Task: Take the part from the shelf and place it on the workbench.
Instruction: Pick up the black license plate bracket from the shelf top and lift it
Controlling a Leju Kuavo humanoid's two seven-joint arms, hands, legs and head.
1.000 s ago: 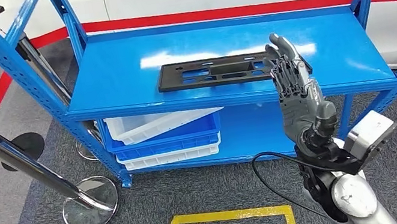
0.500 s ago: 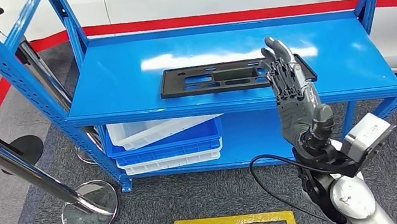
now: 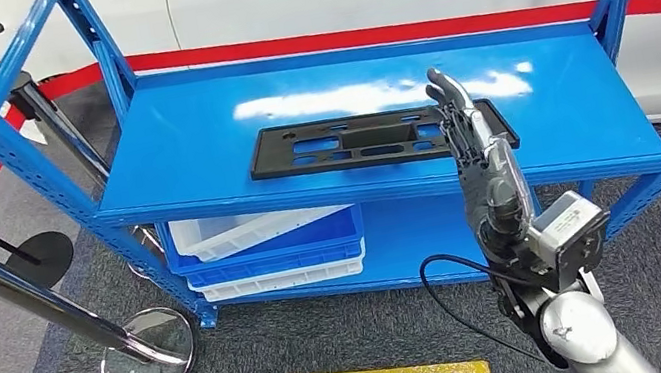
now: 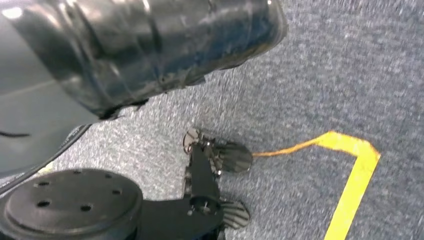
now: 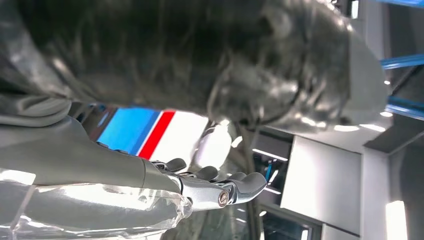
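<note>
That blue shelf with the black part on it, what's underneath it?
Under the blue shelf holding the black part, a lower shelf carries stacked trays, white and blue. The upper shelf covers their rear, and the right hand blocks part of the lower level.

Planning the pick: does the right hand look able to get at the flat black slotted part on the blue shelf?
Probably yes. The right hand is raised, fingers extended, over the flat black slotted part's right end, and nothing lies between them on the blue shelf.

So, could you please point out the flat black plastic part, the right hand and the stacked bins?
flat black plastic part [image 3: 320, 147]: head view, left half.
right hand [image 3: 483, 166]: head view, back.
stacked blue and white bins [image 3: 267, 253]: head view, front wall.
</note>
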